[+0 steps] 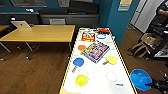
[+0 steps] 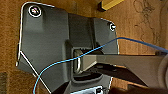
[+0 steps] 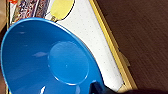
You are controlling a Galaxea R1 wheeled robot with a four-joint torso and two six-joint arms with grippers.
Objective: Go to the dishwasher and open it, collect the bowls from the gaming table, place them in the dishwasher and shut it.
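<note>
The gaming table [image 1: 100, 82], white-topped with yellow edges, runs away from me in the head view. My right gripper [image 1: 153, 85] is shut on the rim of a bright blue bowl [image 1: 140, 79], held just past the table's right edge near its front end. That bowl [image 3: 37, 57] looms large in the right wrist view, with a dark fingertip [image 3: 98, 88] on its rim and the table [image 3: 82, 27] behind it. A yellow bowl [image 1: 81, 80] sits on the near part of the table. A pale bowl [image 1: 101, 36] sits near the far end. The dishwasher is out of view.
Two board game boxes [image 1: 96, 51] and orange, blue and yellow paddles [image 1: 77, 62] lie on the table. A wooden dining table [image 1: 42, 33] with a laptop stands to the left. Bags [image 1: 140, 48] and a person [image 1: 162, 12] are on the right, over wood floor.
</note>
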